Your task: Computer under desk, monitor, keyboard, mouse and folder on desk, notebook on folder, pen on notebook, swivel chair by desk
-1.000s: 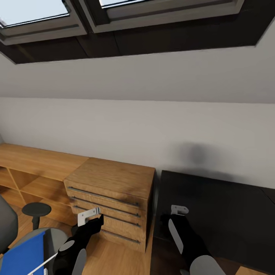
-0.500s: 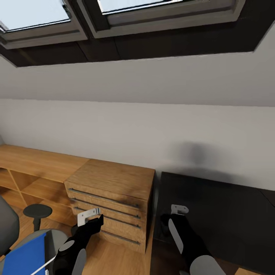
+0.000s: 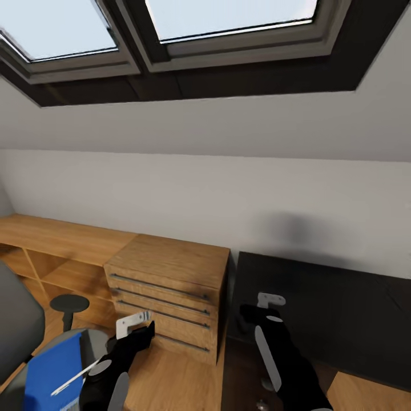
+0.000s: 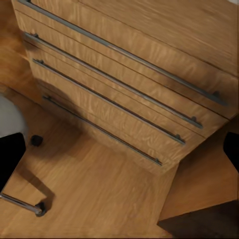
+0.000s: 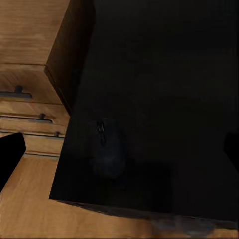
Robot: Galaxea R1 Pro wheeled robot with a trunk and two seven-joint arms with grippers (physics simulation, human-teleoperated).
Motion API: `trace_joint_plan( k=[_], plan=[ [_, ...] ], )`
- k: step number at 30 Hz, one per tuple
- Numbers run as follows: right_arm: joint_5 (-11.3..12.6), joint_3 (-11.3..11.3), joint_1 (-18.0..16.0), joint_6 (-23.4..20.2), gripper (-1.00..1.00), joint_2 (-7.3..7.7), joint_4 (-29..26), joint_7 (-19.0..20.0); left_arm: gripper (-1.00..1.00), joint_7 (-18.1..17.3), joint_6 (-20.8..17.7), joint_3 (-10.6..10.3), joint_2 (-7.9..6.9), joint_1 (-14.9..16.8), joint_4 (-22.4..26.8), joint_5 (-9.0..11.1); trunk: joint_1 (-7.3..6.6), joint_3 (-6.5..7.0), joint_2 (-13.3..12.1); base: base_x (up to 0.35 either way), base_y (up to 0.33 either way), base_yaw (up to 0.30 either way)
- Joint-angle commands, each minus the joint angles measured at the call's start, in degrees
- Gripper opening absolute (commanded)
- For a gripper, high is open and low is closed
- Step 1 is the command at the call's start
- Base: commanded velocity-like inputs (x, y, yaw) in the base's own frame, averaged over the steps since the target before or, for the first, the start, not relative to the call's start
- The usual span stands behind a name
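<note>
The blue folder [image 3: 50, 371] lies on the swivel chair [image 3: 17, 334] at the lower left of the head view, with the thin white pen [image 3: 77, 378] resting across it. My left gripper [image 3: 140, 326] hovers open in front of the wooden dresser, beside the chair; in its wrist view [image 4: 119, 149] nothing sits between the fingertips [image 4: 10, 154]. The desk [image 3: 337, 308] with its glossy black top is at the right. Open above the desk's near left corner is my right gripper [image 3: 260, 305]. In the right wrist view [image 5: 119, 149] the dark mouse [image 5: 107, 152] lies on the desk [image 5: 169, 74], between the spread fingertips [image 5: 10, 154].
A light wooden dresser [image 3: 171, 285] with several drawers stands against the desk's left end, and low wooden shelving [image 3: 51, 251] runs left along the wall. The chair's round black armrest [image 3: 69, 302] stands near my left arm. Sloped skylights [image 3: 228, 17] are overhead. Wooden floor [image 4: 99, 194] lies below.
The whole head view has shifted: more skylight shows, and the chair and folder sit further into the picture. Both grippers keep the same open posture.
</note>
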State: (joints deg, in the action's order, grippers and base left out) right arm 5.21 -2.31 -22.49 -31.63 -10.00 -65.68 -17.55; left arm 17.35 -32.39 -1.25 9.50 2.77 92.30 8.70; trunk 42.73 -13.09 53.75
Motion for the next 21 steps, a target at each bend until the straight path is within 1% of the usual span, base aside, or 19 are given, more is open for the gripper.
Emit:
trace_joint_plan(
  k=[1,10,18,21],
  plan=[
    [0.6,-0.1,0.0,-0.2,1.0,0.0,-0.1,-0.5,1.0,0.5,-0.2,-0.1,0.0,0.0,0.1,0.6,-0.25,0.1,-0.4,-0.34,0.0,0.0],
    [0.6,-0.4,0.0,0.2,1.0,0.0,-0.1,-0.5,1.0,0.4,-0.3,-0.2,-0.01,0.0,-1.5,0.6,-2.23,1.72,-4.0,-0.342,0.0,0.0],
    [0.6,-0.4,0.0,0.3,1.0,0.0,-0.1,-0.5,1.0,0.3,-0.4,-0.3,-0.01,0.0,-1.8,0.6,-3.99,3.15,-7.2,-0.34,0.0,0.0],
    [0.6,-0.4,0.0,0.4,1.0,0.0,0.0,-0.5,1.0,0.5,-0.4,-0.3,-0.01,0.0,-2.5,0.7,-4.65,3.69,-8.4,-0.177,0.0,0.0]
  ],
)
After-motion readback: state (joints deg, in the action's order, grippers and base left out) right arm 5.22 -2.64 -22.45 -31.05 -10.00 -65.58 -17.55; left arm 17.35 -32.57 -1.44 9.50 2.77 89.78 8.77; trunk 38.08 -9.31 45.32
